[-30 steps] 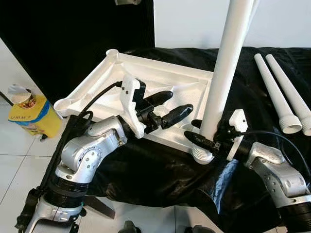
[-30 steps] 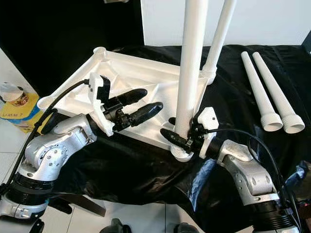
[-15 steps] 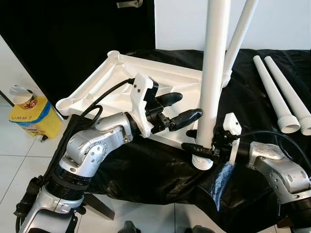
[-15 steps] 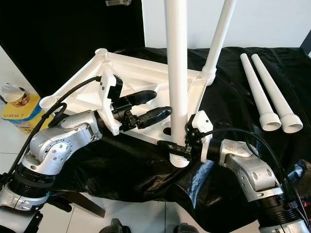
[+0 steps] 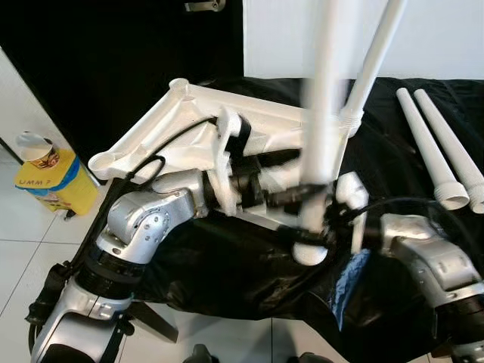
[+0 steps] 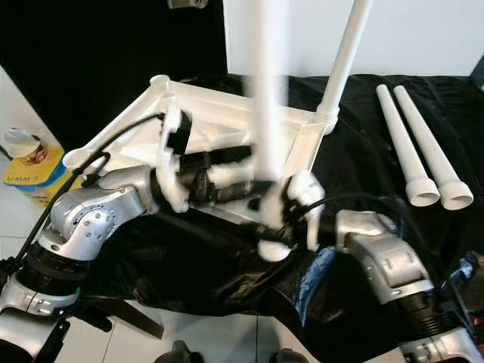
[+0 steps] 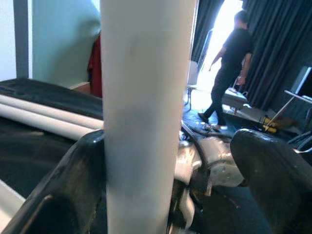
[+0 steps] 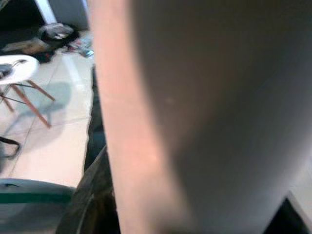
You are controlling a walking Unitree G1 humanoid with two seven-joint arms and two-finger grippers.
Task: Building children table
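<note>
I hold a white table leg upright over the near corner of the upturned tabletop, which lies underside-up on the black-draped worktop so its corner sockets face me. My right gripper clasps the leg low down, just above its flared foot, because that end has to be steered into the socket; my left gripper reaches in from the other side with the leg between its spread fingers, one finger touching the leg and the other well clear, so it steadies rather than clamps. One leg already stands in the far corner of the tabletop, and two spare legs lie side by side toward the worktop's right edge, within reach for later. The head views blur the held leg (I judge it is in motion), so whether the foot has entered the socket I cannot tell. The left wrist view adds what the head views lack: the gap beside the leg, and a person walking in the room beyond. The right wrist view gives only the leg's surface up close, plus floor and a white chair.
</note>
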